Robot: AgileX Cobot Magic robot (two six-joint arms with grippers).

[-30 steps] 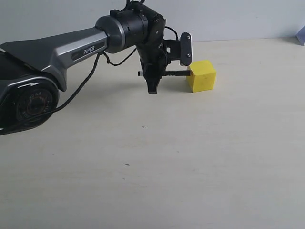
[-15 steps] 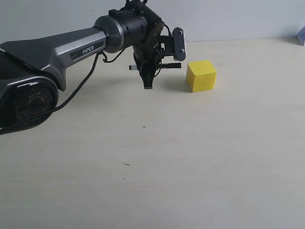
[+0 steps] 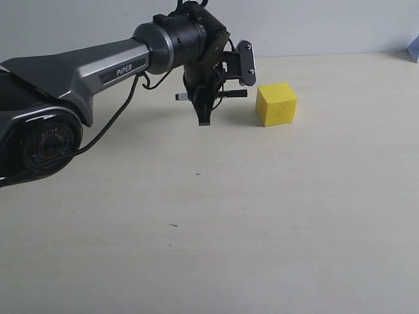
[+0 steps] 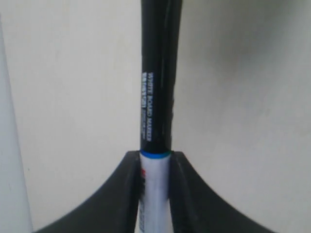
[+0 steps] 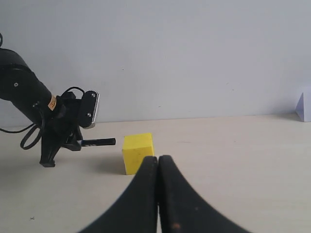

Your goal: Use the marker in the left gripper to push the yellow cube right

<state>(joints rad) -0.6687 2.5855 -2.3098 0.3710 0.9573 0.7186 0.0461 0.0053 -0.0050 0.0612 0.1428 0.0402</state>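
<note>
The yellow cube rests on the tabletop, also seen in the right wrist view. My left gripper is shut on the marker, which lies level with its black cap pointing at the cube, a small gap between cap and cube. In the left wrist view the marker sits clamped between the black jaws of the left gripper, cap outward. In the right wrist view the marker shows left of the cube. My right gripper is shut with nothing held, away from the cube.
The beige tabletop spreads toward the front and right. A pale wall stands behind it. A small bluish object sits at the far right edge. The left arm's loose black cable hangs below the arm.
The left gripper drew the marker back leftward from the cube, where its cap was touching one second ago. The cube has stayed where it was.
</note>
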